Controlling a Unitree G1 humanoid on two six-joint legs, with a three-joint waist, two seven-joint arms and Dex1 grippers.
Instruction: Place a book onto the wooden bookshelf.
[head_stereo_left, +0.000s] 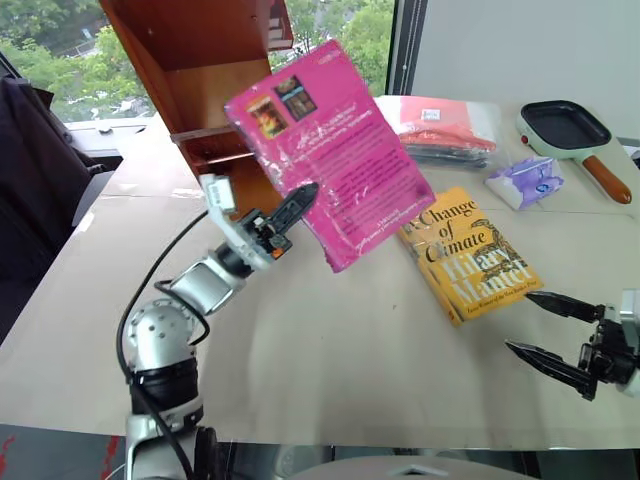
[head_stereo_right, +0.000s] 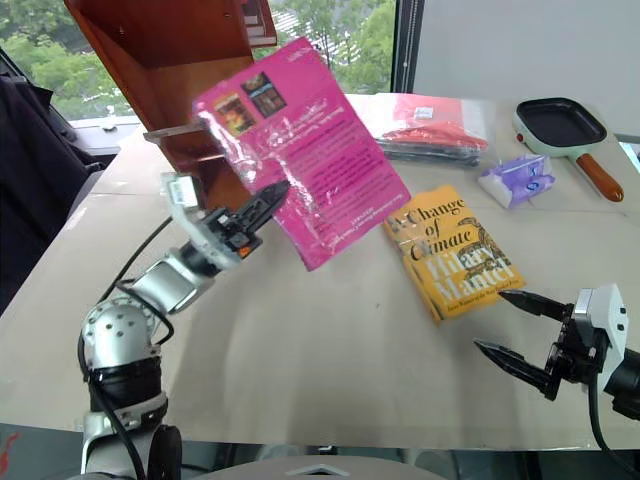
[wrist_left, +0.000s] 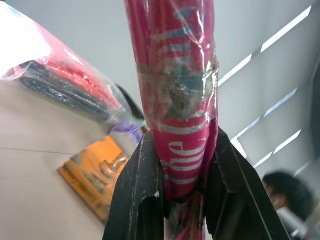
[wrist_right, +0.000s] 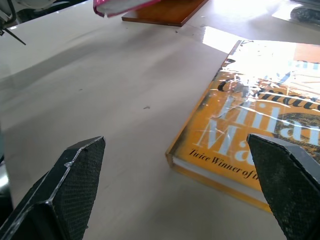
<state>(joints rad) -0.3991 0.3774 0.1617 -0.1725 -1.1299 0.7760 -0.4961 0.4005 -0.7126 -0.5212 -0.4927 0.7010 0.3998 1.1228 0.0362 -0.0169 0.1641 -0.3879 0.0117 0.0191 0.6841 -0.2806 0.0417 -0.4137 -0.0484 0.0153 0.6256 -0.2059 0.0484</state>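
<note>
— What is the left gripper (head_stereo_left: 296, 207) doing?

— It is clamped on the book (head_stereo_left: 330, 150), the magenta-pink paperback. Its two black fingers pinch the lower edge at the spine; in the left wrist view the fingers (wrist_left: 135, 195) press against both sides of the pink spine, with white lettering running up between them.

— And where is the book itself?

— Held up in the air, clear of the table (head_stereo_left: 330, 370), tilted with its back cover facing the camera. The two small dark pictures sit at its upper corner. It hangs just in front of the wooden bookshelf (head_stereo_left: 200, 60), whose reddish-brown panels rise behind its upper left part. It does not rest on any shelf.

— The right gripper (head_stereo_left: 550, 328)?

— Spread wide and holding nothing. It hovers low over the table at the right. In the right wrist view its fingertips (wrist_right: 82, 165) stand far apart, with tabletop and the near corner of the yellow book showing between them.

— Anything close to it?

— The yellow book (head_stereo_left: 468, 255) lies flat on the table, just beyond the fingertips; they do not touch it.

— What else is on the table?

— At the far side, a red packet in clear plastic (head_stereo_left: 445, 128), a small purple pouch (head_stereo_left: 525, 182), and a black pan with an orange handle (head_stereo_left: 570, 130). All lie well apart from both grippers.
</note>
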